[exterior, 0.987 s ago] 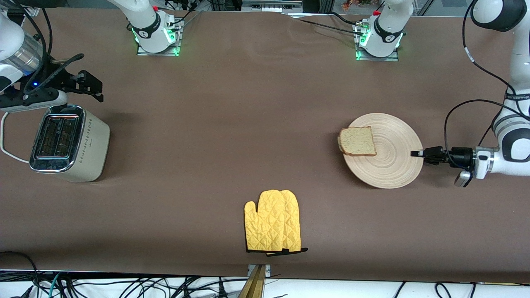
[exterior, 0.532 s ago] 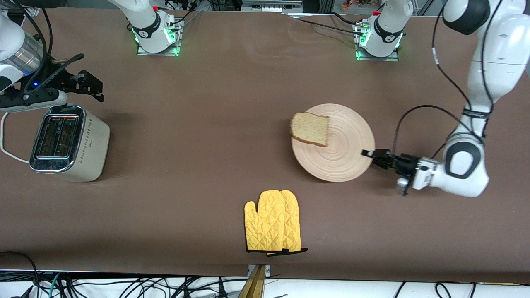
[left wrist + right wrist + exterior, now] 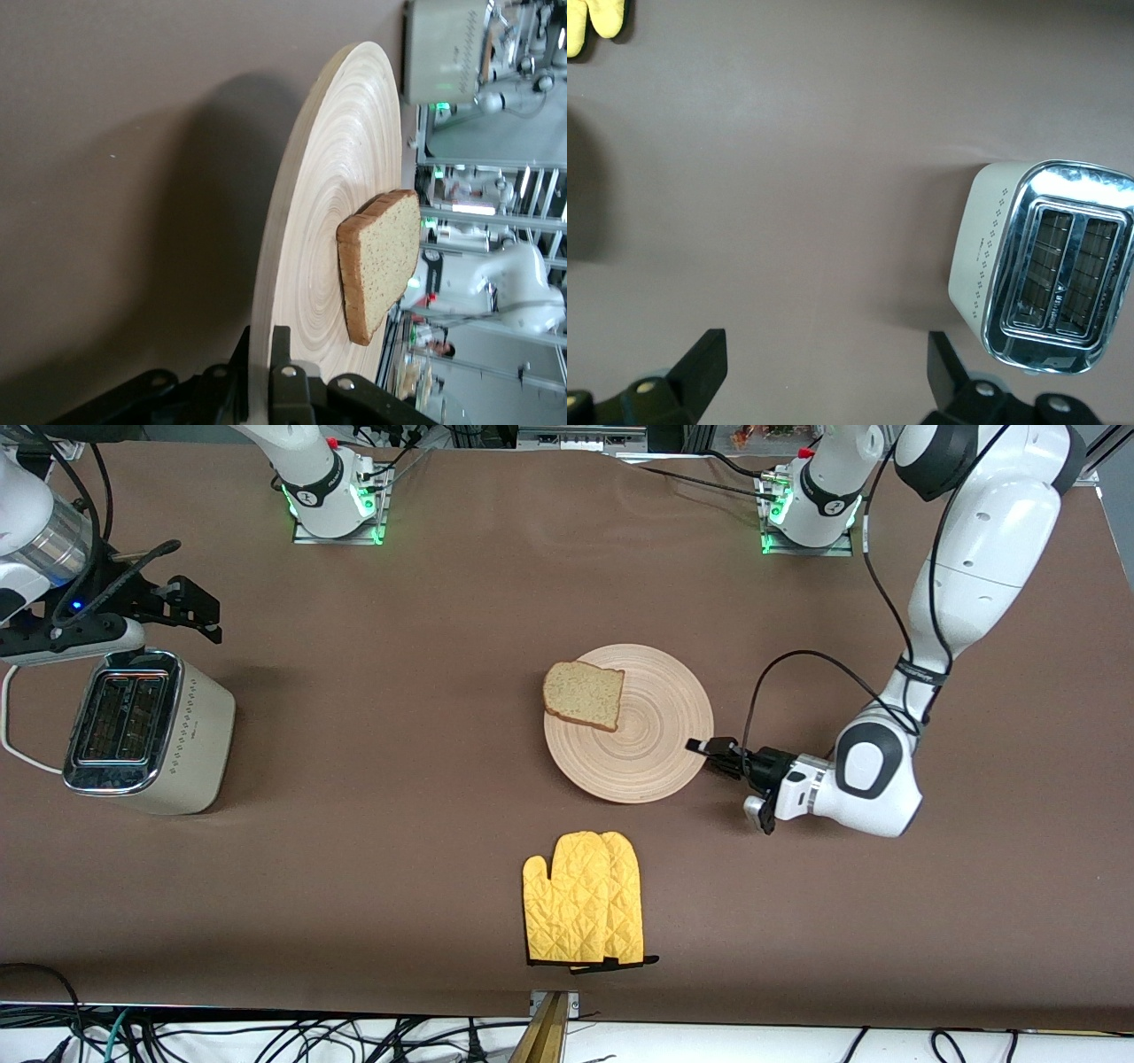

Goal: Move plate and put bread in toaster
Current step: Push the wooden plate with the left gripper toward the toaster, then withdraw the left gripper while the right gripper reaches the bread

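So the left gripper (image 3: pixel 700 746) is clamped tight on the rim of the plate (image 3: pixel 651 757), on the edge that faces the left arm's end of the table. In the left wrist view you can see both fingers (image 3: pixel 283 390) pinching the thin wooden edge, one on each face of the plate (image 3: pixel 310 266). The plate is around the middle of the brown table (image 3: pixel 443 646), just a bit farther from the front camera than the yellow oven mitt (image 3: pixel 582 897), and not touching it. The slice of bread (image 3: pixel 585 695) is lying on the plate, on the part toward the right arm's end and away from the front camera, with a corner hanging a little past the rim. From the left wrist view the bread (image 3: pixel 381 266) looks flat against the grooved wood. The toaster (image 3: pixel 146 731) is way over at the right arm's end of the table, well apart from the plate, with both slots up and a white cord (image 3: pixel 18 753) trailing off it. The right gripper (image 3: pixel 190 611) hangs in the air over the table right by the toaster, its fingers (image 3: pixel 700 367) spread wide with nothing between them, just waiting.
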`<state>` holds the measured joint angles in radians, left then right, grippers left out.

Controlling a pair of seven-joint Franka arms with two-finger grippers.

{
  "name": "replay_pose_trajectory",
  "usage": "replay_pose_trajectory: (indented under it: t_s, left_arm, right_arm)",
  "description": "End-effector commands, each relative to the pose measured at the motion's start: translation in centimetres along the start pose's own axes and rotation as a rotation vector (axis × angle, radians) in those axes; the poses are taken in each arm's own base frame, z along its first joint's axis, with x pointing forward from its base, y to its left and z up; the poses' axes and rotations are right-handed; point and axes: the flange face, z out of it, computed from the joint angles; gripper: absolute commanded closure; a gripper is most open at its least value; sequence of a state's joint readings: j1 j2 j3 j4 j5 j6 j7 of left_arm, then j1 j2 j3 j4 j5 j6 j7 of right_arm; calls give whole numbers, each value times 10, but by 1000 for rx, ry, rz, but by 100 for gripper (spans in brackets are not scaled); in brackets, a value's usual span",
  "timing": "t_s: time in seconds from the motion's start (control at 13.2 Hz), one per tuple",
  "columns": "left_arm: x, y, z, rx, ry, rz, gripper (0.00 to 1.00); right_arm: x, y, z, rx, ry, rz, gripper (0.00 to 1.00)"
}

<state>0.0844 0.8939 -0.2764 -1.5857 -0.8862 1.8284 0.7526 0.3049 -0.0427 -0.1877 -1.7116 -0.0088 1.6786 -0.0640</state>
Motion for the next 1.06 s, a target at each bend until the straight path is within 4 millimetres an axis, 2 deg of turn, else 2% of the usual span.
replay_pose_trajectory:
  t_s: [0.0, 0.23, 0.3, 0.38, 0.46, 0.61, 0.68, 0.76, 0.91, 0.99]
  left_arm:
    - [0, 9, 28, -20, 42, -23, 100]
    - [-5, 3, 34, -20, 44, -40, 100]
    - [-5, 1, 33, -20, 44, -39, 69]
    - [-7, -1, 31, -14, 40, -26, 1]
    - [-10, -3, 24, -17, 41, -31, 0]
    - [-17, -5, -5, -6, 26, -21, 0]
    - [-20, -1, -30, 58, -2, 6, 0]
    - [-28, 2, -64, 111, -28, 25, 0]
    - [-42, 14, -128, 201, -78, 61, 0]
    - [-48, 27, -157, 279, -103, 78, 0]
  right_arm:
    - [-2, -1, -4, 4, 7, 13, 0]
    - [-1, -3, -5, 5, 12, 14, 0]
    - [-1, -9, -5, 5, 14, 4, 0]
    - [0, -11, -4, 6, 12, 2, 0]
    - [0, -12, -3, 8, 14, 3, 0]
    - [2, -23, 0, 27, 7, -10, 0]
    - [4, -27, 4, 26, -2, -16, 0]
    - [6, -41, 9, 26, -10, -39, 0]
    - [17, -56, 29, 30, -28, -19, 0]
    - [24, -74, 44, 52, -33, 34, 0]
